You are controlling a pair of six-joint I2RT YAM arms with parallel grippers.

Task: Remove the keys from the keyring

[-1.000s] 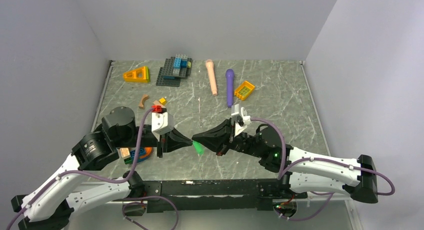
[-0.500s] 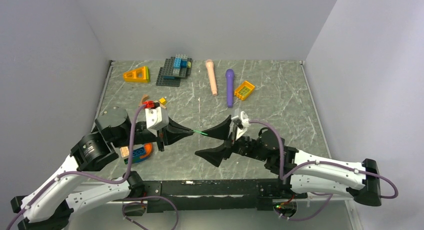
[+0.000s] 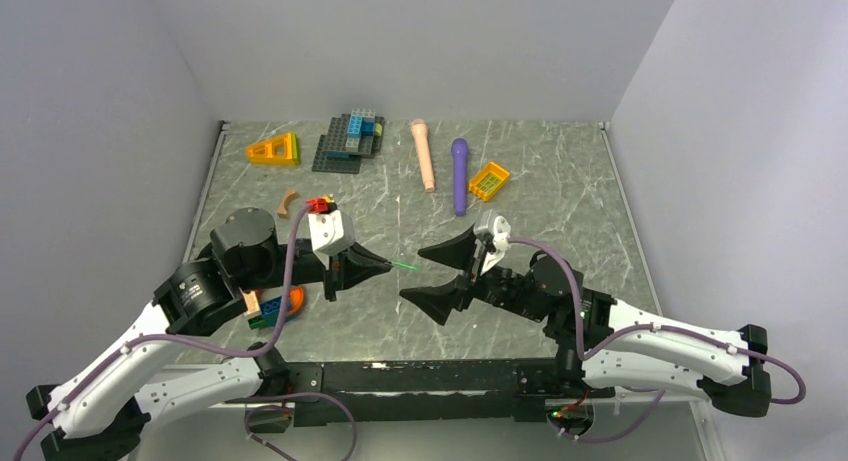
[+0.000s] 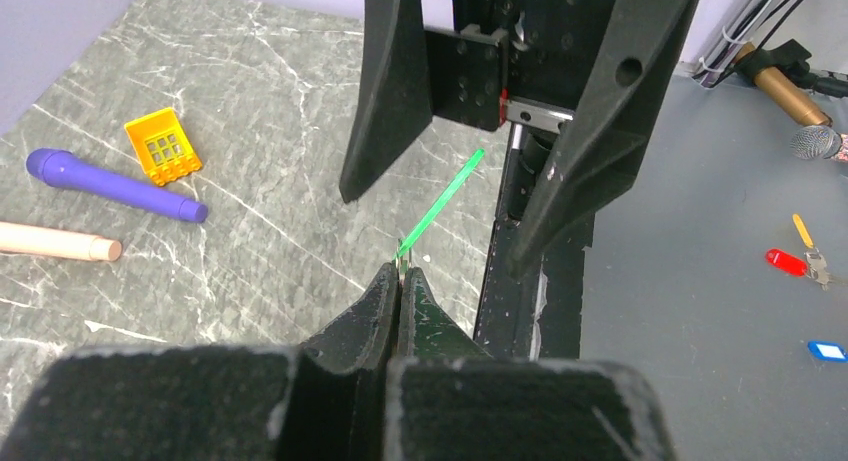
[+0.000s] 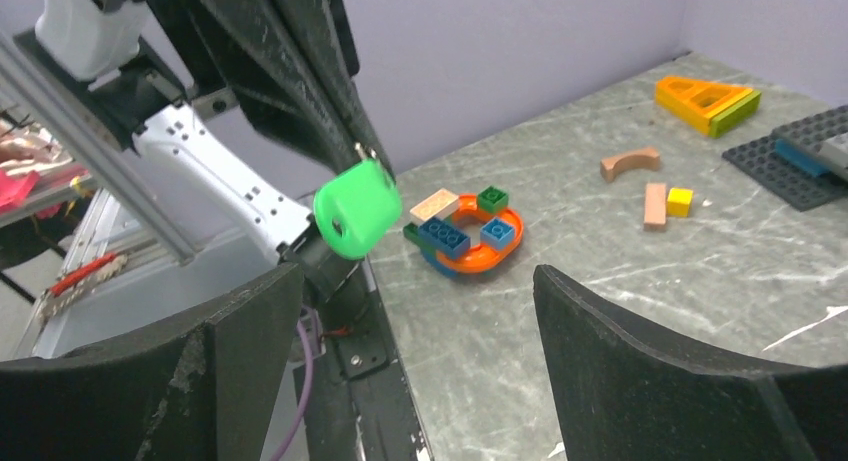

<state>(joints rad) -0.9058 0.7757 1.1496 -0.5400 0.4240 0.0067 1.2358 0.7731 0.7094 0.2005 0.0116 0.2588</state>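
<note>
My left gripper (image 3: pixel 388 266) (image 4: pixel 401 273) is shut on a key with a green head (image 3: pixel 406 266), held above the table's near middle. In the left wrist view the key (image 4: pixel 440 203) shows edge-on as a thin green strip running out from the closed tips. Seen from the right wrist, the green head (image 5: pixel 357 207) hangs off those tips, and a small metal bit shows where it meets them. My right gripper (image 3: pixel 409 274) (image 5: pixel 415 281) faces it, open wide, with nothing between its fingers. A keyring shows off the table in the left wrist view.
At the back lie a purple microphone (image 3: pixel 459 174), a beige one (image 3: pixel 424 153), a yellow piece (image 3: pixel 489 180), a grey brick plate (image 3: pixel 350 139) and an orange wedge (image 3: pixel 273 149). An orange ring with bricks (image 5: pixel 470 231) sits near left. Small coloured tags (image 4: pixel 785 262) lie off the table.
The right gripper was shut at the green key, tip to tip with the left; it has opened wide and drawn back. The left gripper keeps the key and has shifted slightly.
</note>
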